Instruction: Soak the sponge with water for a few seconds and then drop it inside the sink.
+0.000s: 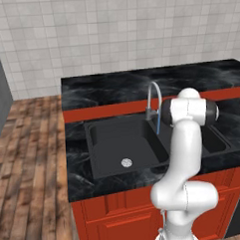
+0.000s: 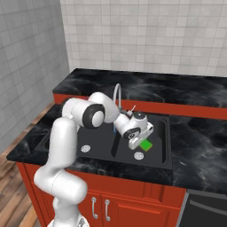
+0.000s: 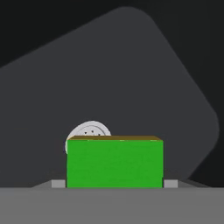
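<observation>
Sponge (image 3: 114, 162), green face toward camera, clamped between fingertips of gripper (image 2: 142, 146), held above narrower basin of black sink (image 2: 163, 133), over round silver drain (image 3: 89, 131). Water (image 1: 157, 126) streams beneath faucet (image 1: 153, 98).

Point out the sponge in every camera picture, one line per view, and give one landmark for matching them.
Left base view: the sponge cannot be made out; the arm stands in front of the narrower basin.
Right base view: sponge sits centre-right, under the gripper, over the narrower basin of the sink.
Hand view: sponge sits bottom centre, green face toward the camera.
Shared landmark: the narrower basin's round silver drain, near the sponge.
</observation>
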